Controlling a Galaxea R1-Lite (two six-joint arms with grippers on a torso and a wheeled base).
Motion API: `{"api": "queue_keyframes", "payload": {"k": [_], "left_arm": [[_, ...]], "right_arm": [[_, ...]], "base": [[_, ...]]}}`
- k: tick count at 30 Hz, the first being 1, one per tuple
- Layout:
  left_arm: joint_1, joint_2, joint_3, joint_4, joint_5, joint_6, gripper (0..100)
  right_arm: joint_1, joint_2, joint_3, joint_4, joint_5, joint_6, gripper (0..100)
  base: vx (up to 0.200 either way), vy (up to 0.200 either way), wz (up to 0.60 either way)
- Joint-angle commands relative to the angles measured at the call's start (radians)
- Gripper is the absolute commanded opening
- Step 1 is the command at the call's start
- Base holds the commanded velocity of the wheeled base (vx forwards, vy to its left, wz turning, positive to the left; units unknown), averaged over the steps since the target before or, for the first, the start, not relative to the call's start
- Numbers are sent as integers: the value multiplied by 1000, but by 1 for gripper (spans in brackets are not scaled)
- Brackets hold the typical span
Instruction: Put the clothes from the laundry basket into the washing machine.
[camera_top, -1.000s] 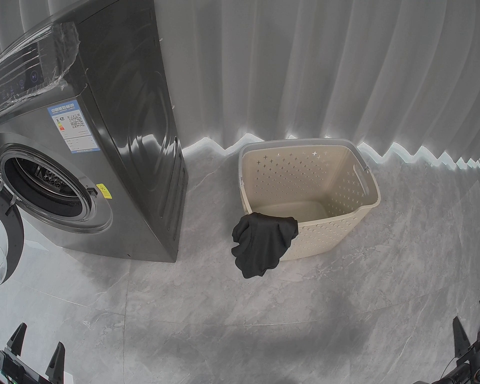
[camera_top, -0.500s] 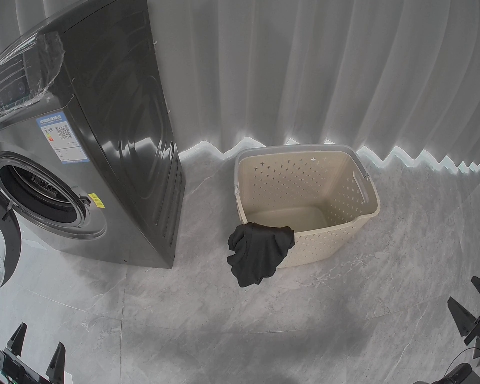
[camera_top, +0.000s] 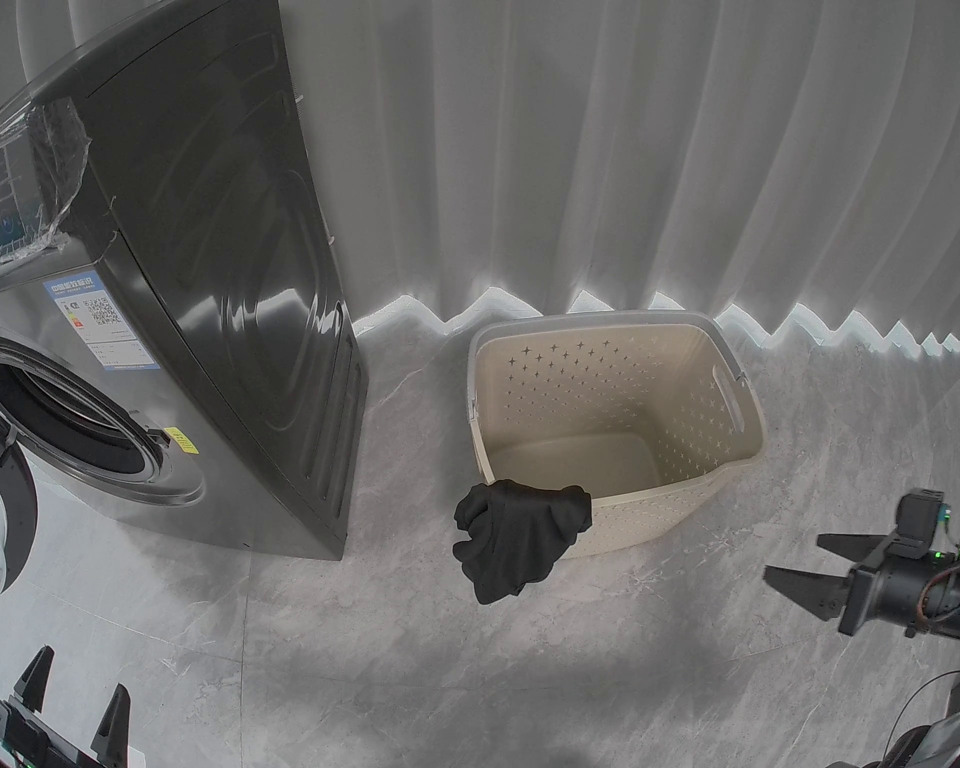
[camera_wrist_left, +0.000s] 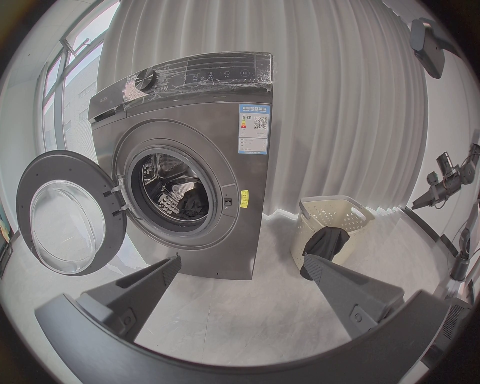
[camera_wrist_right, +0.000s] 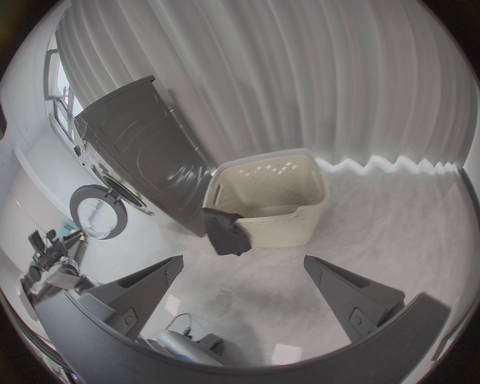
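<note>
Head view, left to right. Washing machine (camera_top: 200, 300): door (camera_top: 15, 510) open, drum (camera_top: 60, 435) reachable. Black garment (camera_top: 515, 535): draped over the near rim of the laundry basket (camera_top: 600, 380), partly hung down its outer wall. Handling advised: the bunched fold at the rim is to be pinched from above and lifted clear, so the basket is not dragged. Left tool (camera_top: 72, 695): fingers spread, nothing held. Right tool (camera_top: 815, 567): fingers spread, nothing held, well apart from the garment.
</note>
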Motion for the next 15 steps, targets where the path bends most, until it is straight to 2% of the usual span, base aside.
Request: {"api": "queue_keyframes", "payload": {"k": [1,6,8,15], "left_arm": [[0,-14,16,1,0,-3,100],[0,-14,16,1,0,-1,100],[0,-14,16,1,0,-1,100],[0,-14,16,1,-1,-3,100]], "right_arm": [[156,296,-62,-107,-85,91,100],[156,380,-69,-177,-131,85,100],[156,426,-73,-248,-155,83,100],[180,527,-79,-345,-175,83,100]], "base": [[0,0,0],[0,0,0],[0,0,0],[0,0,0]]}}
